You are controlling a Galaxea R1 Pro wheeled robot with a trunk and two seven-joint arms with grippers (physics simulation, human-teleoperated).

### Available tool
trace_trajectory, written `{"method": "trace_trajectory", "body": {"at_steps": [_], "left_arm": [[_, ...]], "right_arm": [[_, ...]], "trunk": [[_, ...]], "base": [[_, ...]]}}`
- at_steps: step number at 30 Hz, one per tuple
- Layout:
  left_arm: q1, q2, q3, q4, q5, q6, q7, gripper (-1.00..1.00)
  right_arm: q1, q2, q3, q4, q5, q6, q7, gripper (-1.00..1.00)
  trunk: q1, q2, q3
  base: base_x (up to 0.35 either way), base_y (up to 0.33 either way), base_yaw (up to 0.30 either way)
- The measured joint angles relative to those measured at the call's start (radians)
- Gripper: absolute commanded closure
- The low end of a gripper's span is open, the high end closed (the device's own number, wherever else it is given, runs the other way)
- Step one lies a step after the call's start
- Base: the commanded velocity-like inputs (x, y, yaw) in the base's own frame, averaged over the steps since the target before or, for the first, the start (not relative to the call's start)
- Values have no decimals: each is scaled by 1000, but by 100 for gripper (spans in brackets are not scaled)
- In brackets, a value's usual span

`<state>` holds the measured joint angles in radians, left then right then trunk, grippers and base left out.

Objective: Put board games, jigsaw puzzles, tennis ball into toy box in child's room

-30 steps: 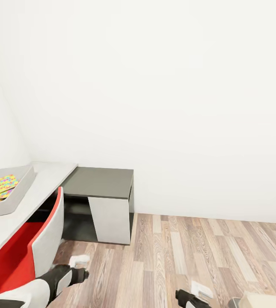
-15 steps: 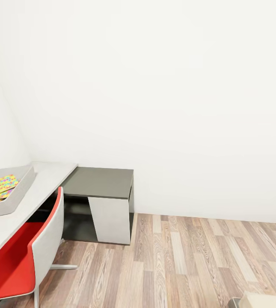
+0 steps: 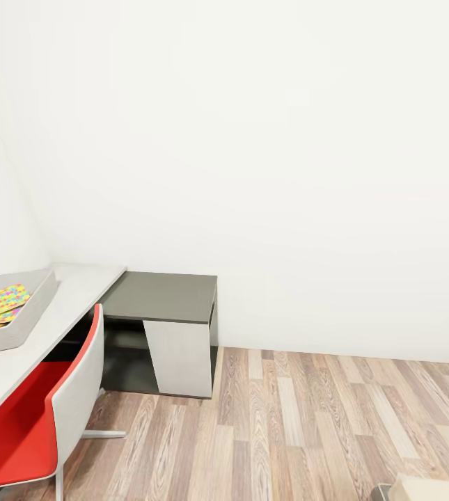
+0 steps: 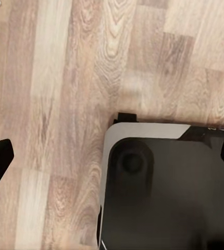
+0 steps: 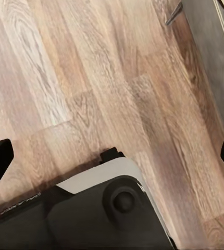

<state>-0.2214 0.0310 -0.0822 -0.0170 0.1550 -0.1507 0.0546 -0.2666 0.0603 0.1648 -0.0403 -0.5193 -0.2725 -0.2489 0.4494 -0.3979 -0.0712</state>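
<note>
Entry, child's room, robot mid-floor. Left gripper [image 4: 112, 156]: fingers spread wide, nothing between them, pointed down at the plank floor [image 4: 54, 104] above the robot's own dark base [image 4: 164, 192]. Right gripper [image 5: 112, 156]: likewise spread and empty, over the same floor. Toy box [image 3: 33, 316]: on the table [image 3: 71, 292], well apart from both hands, higher up and off to the left hand's side, beyond a red chair [image 3: 36, 417]. Puzzles [image 3: 1, 303]: two lay overlapping inside the box. Side desk [image 3: 161, 296]: dark top, bare. Beige corner [image 3: 433, 487] near the right hand's side, probably the bed. Handling, as a judgement: the remaining games would be thin, stiff and light, with slick printed faces; a flat-lying box offers little to pinch, so take it across a short edge, ideally where that edge overhangs. The ball would roll; grip it across its middle.
</note>
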Motion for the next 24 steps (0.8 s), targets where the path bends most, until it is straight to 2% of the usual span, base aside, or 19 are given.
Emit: {"method": "trace_trajectory", "body": {"at_steps": [6,13,16,18,24], "left_arm": [[2,-1,0,0,1,1,0,-100],[2,-1,0,-1,1,0,0,-100],[1,-1,0,0,1,0,-1,-100],[1,-1,0,0,1,0,-1,-100],[1,0,0,-1,1,0,0,-100]], "right_arm": [[44,-1,0,0,0,1,-1,-100],[75,23,2,3,-6,6,4,-100],[78,19,0,4,-7,2,6,-100],[79,8,-1,4,-7,2,5,-100],[80,-61,-1,5,-5,1,1,-100]], "trunk": [[0,0,0],[0,0,0],[0,0,0],[0,0,0],[0,0,0]], "base": [[0,0,0],[0,0,0],[0,0,0],[0,0,0],[0,0,0]]}}
